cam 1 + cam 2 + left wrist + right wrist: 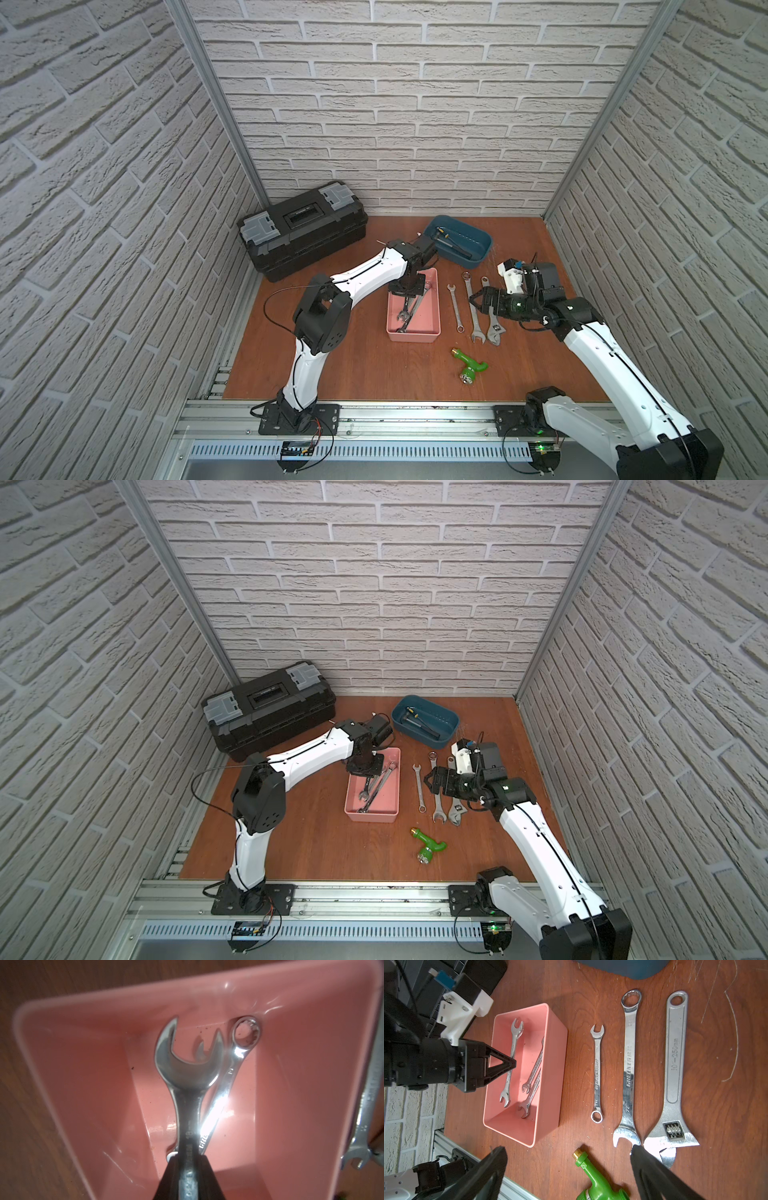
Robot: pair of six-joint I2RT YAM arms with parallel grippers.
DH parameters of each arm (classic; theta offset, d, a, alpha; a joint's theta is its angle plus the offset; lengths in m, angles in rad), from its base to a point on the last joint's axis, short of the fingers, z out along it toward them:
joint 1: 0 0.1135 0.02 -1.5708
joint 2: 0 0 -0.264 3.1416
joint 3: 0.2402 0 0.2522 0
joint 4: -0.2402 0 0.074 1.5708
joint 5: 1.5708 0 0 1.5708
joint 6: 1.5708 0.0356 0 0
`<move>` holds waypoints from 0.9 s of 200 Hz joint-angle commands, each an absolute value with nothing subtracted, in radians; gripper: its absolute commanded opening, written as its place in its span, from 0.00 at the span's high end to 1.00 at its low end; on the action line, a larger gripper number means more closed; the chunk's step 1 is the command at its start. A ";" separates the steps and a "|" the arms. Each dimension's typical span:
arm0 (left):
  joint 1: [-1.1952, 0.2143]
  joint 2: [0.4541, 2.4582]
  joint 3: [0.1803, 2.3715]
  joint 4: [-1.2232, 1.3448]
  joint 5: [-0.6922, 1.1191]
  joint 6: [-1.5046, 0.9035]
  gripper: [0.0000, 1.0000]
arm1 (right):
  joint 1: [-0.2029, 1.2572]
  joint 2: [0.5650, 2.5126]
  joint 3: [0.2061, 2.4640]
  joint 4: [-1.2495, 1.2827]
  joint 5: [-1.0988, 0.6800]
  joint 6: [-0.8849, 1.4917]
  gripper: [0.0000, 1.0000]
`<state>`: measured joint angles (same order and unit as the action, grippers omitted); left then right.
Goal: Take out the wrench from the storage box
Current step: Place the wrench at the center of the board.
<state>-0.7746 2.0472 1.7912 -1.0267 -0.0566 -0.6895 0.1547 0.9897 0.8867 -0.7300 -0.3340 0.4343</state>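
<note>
The pink storage box [415, 336] [374, 817] stands in the middle of the wooden table. Several chrome wrenches lie inside it. My left gripper [408, 296] [367, 776] reaches down into the box and is shut on the shaft of an open-ended wrench [185, 1068] [513, 1043]. In the left wrist view its black fingers [169, 1178] clamp the shaft from both sides. A ring-ended wrench [246, 1034] lies beside the held one, low between the box walls [83, 1064]. My right gripper [473, 301] [568, 1148] hovers open over the table to the right of the box.
Two combination wrenches [456, 307] [473, 307] and an adjustable wrench [492, 320] lie right of the box, under my right gripper. A green hose fitting [469, 365] lies nearer the front. A dark blue tub [482, 243] and a black toolbox [303, 232] stand at the back.
</note>
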 commanded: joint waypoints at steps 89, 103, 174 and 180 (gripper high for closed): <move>-0.697 1.780 1.711 -1.184 -0.138 -0.632 1.00 | 0.147 0.998 0.933 -0.692 -0.373 0.421 0.03; -0.671 1.742 1.648 -1.159 -0.138 -0.624 1.00 | 0.147 1.010 0.939 -0.692 -0.395 0.418 0.03; -0.563 1.691 1.355 -0.924 -0.101 -0.583 1.00 | 0.167 1.030 0.939 -0.647 -0.445 0.454 0.03; -0.561 1.700 1.342 -0.904 -0.102 -0.581 1.00 | 0.169 1.032 0.941 -0.647 -0.445 0.455 0.03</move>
<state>-0.5808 1.6993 1.3872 -1.0313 -0.1143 -0.6025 0.1562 1.0260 0.9146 -0.6937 -0.4194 0.4397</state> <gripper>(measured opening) 0.159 0.968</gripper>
